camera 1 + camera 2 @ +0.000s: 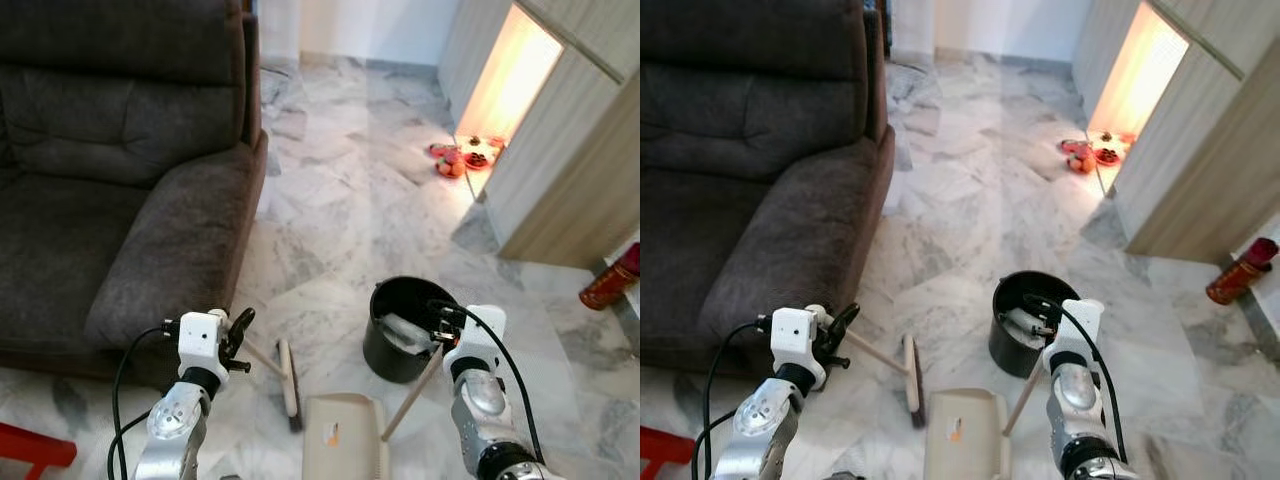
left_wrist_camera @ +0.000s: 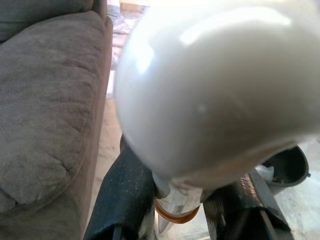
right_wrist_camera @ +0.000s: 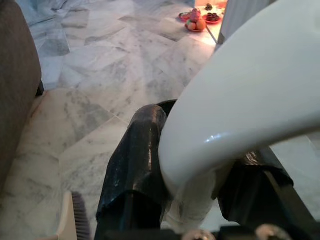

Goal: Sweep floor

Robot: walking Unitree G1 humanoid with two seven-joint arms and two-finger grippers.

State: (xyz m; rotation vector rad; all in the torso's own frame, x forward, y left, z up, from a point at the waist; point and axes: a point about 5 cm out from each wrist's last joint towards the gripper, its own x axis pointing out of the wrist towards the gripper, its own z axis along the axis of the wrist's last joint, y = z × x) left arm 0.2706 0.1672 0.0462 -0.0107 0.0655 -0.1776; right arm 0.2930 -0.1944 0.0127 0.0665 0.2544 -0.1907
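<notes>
1. Your left gripper (image 1: 238, 343), left of the dustpan (image 1: 345, 436), has its jaws clamped on the broom (image 1: 288, 376) handle (brush head touching the marble floor (image 1: 350, 210)).
2. Your right gripper (image 1: 447, 327), right of the dustpan by the black bucket (image 1: 408, 328), grips the dustpan's handle.

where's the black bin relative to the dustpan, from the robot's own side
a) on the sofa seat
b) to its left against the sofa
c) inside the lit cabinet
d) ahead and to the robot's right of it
d: the black bin stands on the marble floor just beyond the beige dustpan and to the robot's right of it, near the right gripper, away from the sofa.
</notes>
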